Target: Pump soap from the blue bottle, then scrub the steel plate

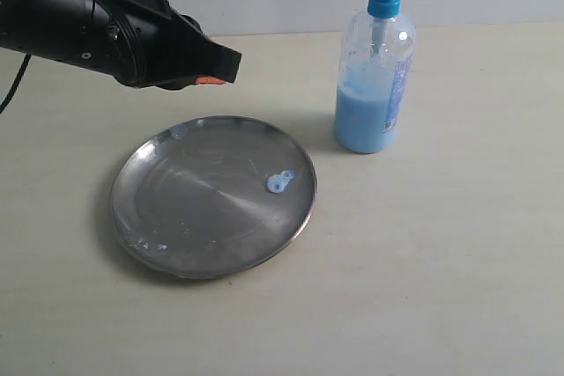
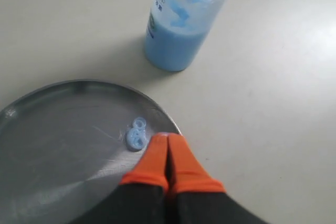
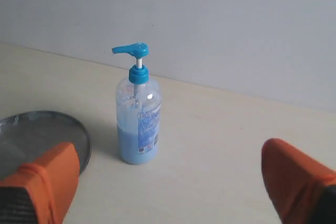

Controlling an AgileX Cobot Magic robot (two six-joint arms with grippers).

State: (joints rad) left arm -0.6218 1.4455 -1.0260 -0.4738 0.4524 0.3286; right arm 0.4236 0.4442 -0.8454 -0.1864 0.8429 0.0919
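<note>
Blue soap (image 2: 136, 136) sits just beside the closed, empty left tool (image 2: 168, 139); lower gently, then smear it over the steel plate (image 2: 58, 145).

place: I read a lab-style test bench | cues: plain cream tabletop (image 1: 458, 261) under the blue bottle (image 1: 374, 85), blank grey wall (image 3: 236, 24) just behind that bottle

The blue bottle (image 3: 138, 124) stands upright beside the steel plate (image 3: 37, 127), framed by the right gripper (image 3: 168, 150) and its wide-spread fingers (image 3: 47, 174).
</note>
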